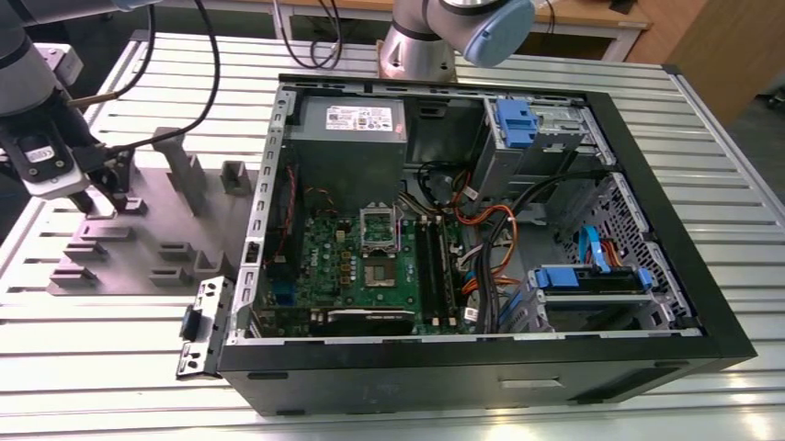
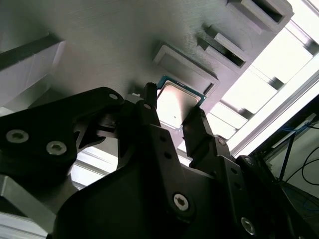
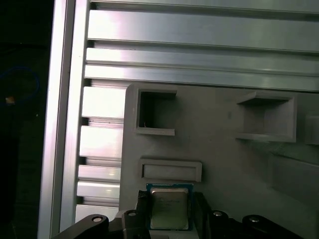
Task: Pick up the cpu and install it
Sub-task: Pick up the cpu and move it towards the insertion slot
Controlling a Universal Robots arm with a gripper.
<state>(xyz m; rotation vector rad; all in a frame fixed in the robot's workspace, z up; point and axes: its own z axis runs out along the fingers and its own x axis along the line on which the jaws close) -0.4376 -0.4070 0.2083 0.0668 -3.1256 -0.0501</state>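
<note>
A slatted aluminium worktop of long silver profiles carries everything. On it, filling the middle and the exterior view's right, lies an open black metal computer case. Inside the case is a green motherboard with a rectangular silver socket frame near its centre, a grey box-shaped power supply above it in the frame, and orange and black cables to the exterior view's right of the board.

At the exterior view's left, just beside the case, a matte grey plastic fixture plate with raised blocks and shallow pockets rests flat on the worktop. A grey robot arm reaches down from the upper left of the exterior view, and its black gripper is low over the far end of this plate.

In both wrist views the gripper has its fingers closed against two opposite edges of the cpu, a small thin square chip with a pale silver-grey metal top and a dark green rim. The cpu is on or just over the grey plate, near a low raised rectangular grey frame. Whether it is lifted clear of the plate I cannot tell.
</note>
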